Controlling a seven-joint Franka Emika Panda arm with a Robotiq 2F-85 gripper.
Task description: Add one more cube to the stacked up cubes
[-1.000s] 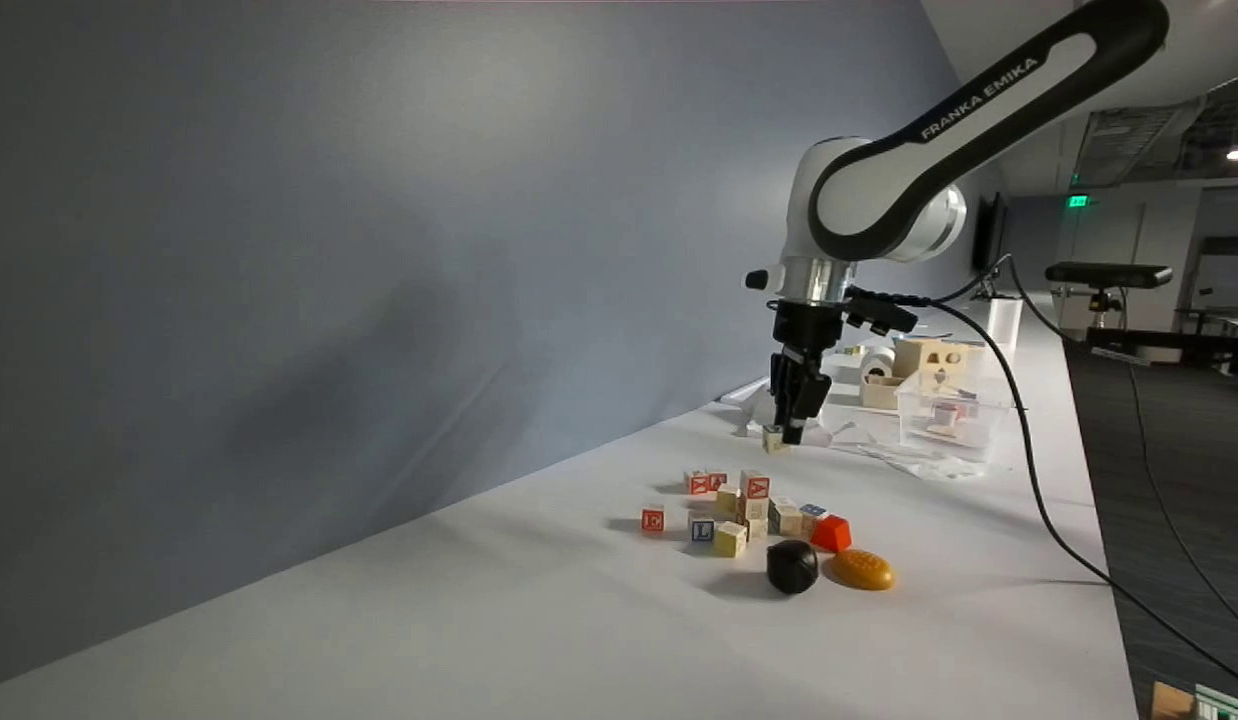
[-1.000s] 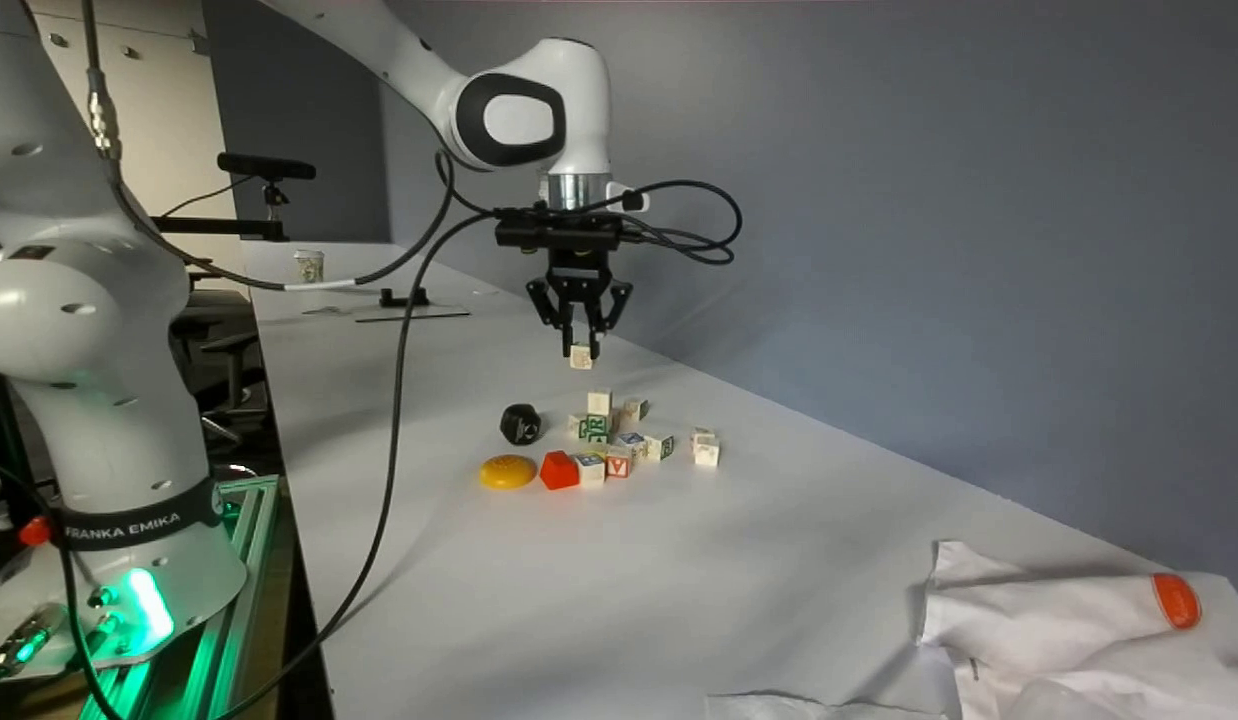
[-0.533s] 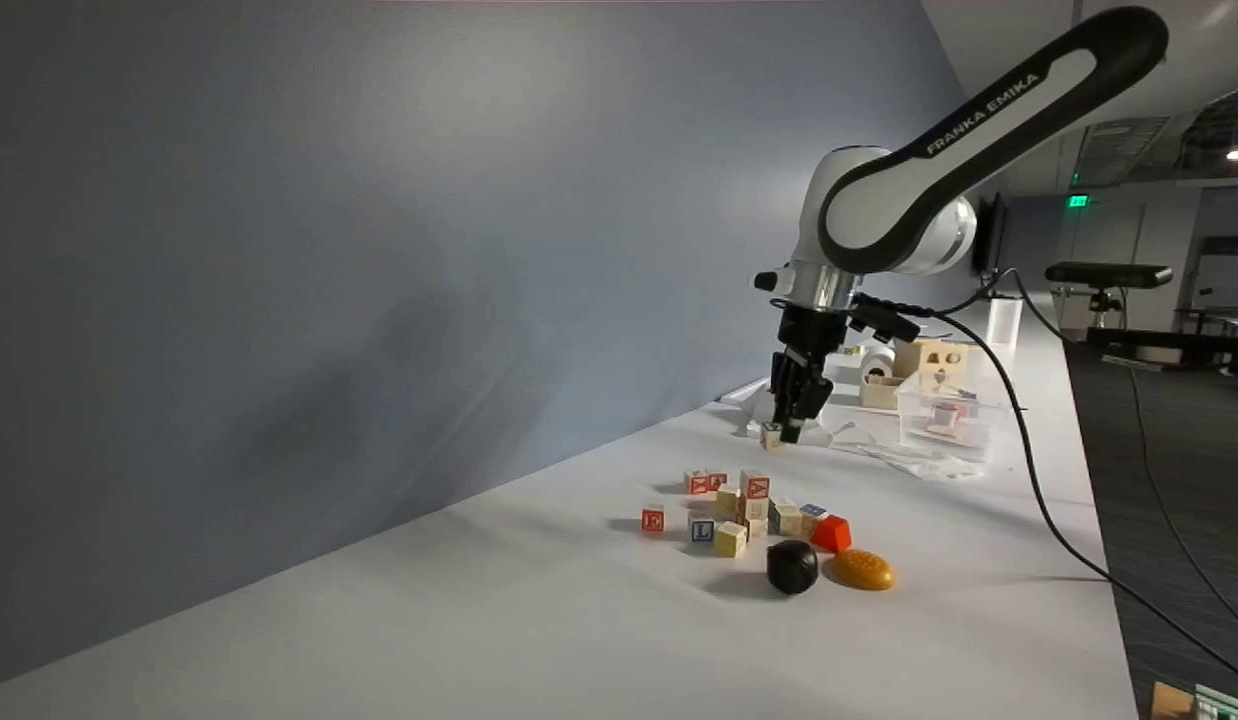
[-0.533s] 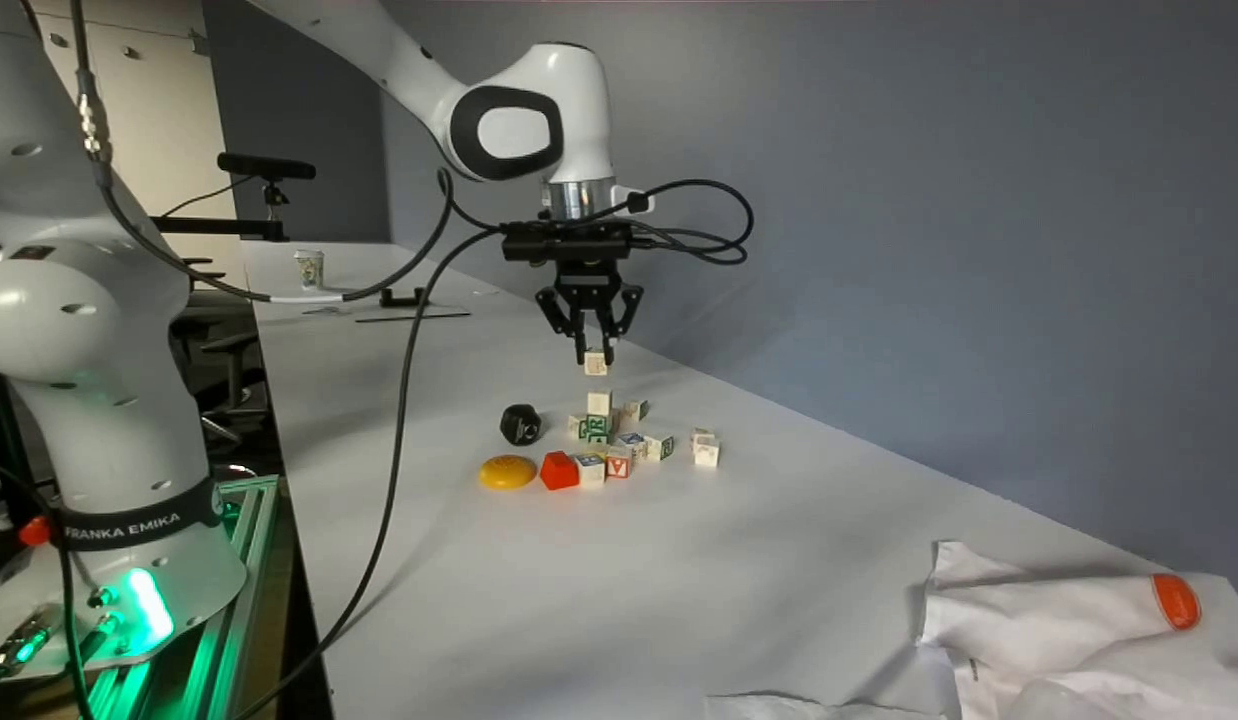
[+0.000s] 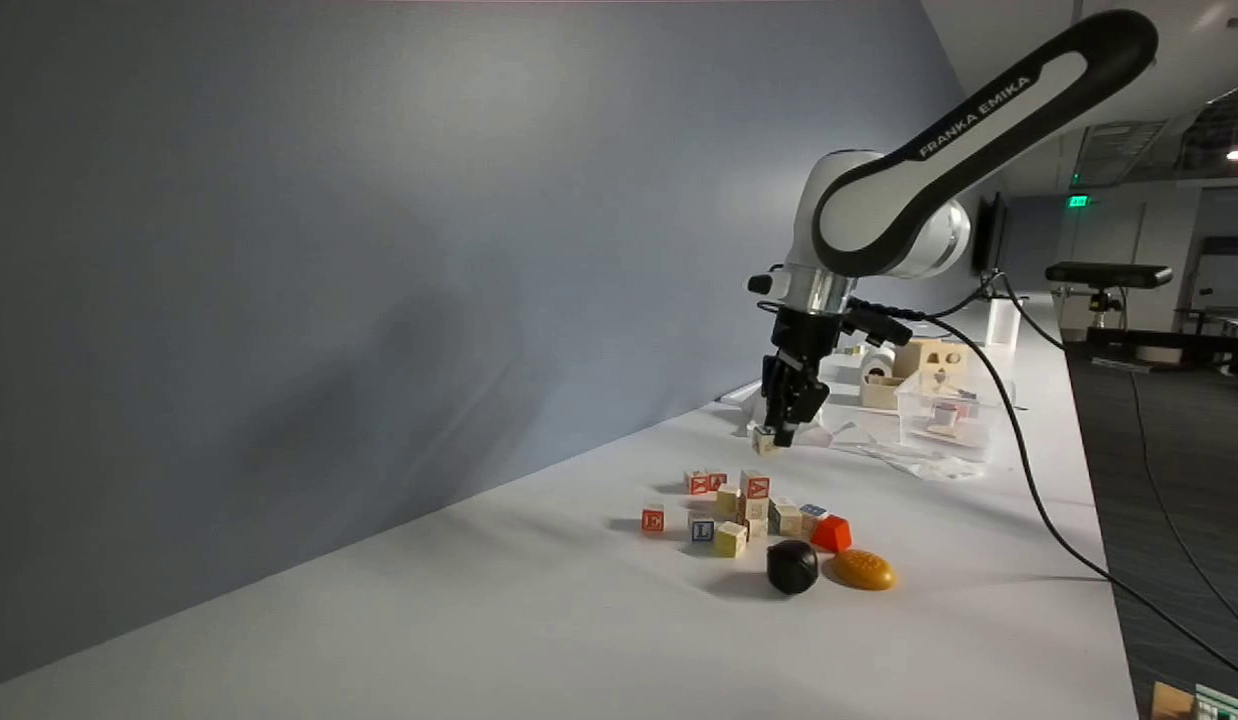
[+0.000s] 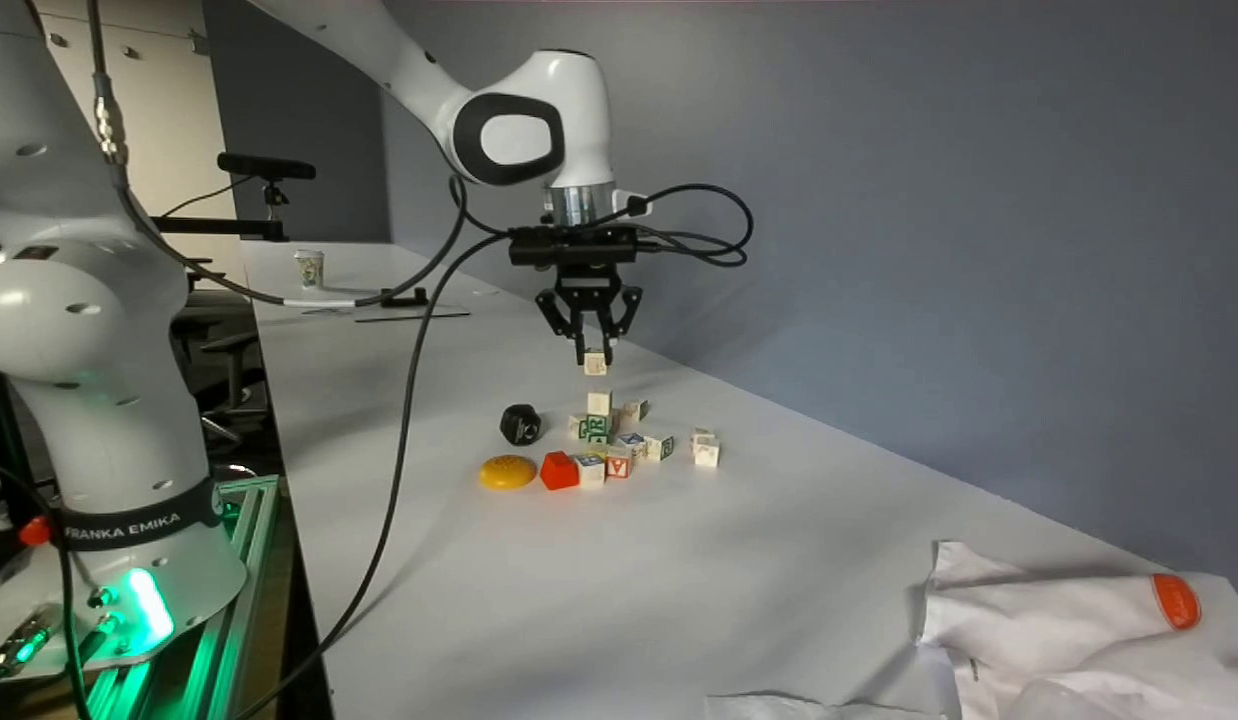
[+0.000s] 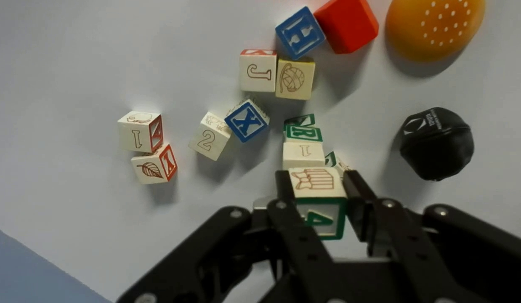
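In my wrist view, my claw [image 7: 318, 187] is pinched on a cube [image 7: 313, 181], a tied gift drawn on one face, a green 4 on another. Beyond it stand the stacked up cubes [image 7: 303, 153], showing a 1 and a green R. On the loose blocks [image 7: 258, 73] I read a blue X, a 2, a J and a blue H. The black ball [image 7: 439, 147] to the right carries white lettering too small to trust.

In an exterior view, my arm [image 5: 974, 145] reads FRANKA EMIKA; the stacked up cubes show a red A on the uppermost, and one of the loose blocks an L. The pale table [image 5: 479, 640] runs along a grey wall [image 5: 379, 250], past a clear box [image 5: 939, 440]; far right, a green sign [image 5: 1078, 201] glows.

In an exterior view, my cube hangs above the stacked up cubes, apart from them. My base [image 6: 99, 570] reads FRANKA EMIKA. A white bag [image 6: 1079, 630] with an orange label [image 6: 1177, 601] lies near right; a cup [image 6: 309, 269] stands far left.
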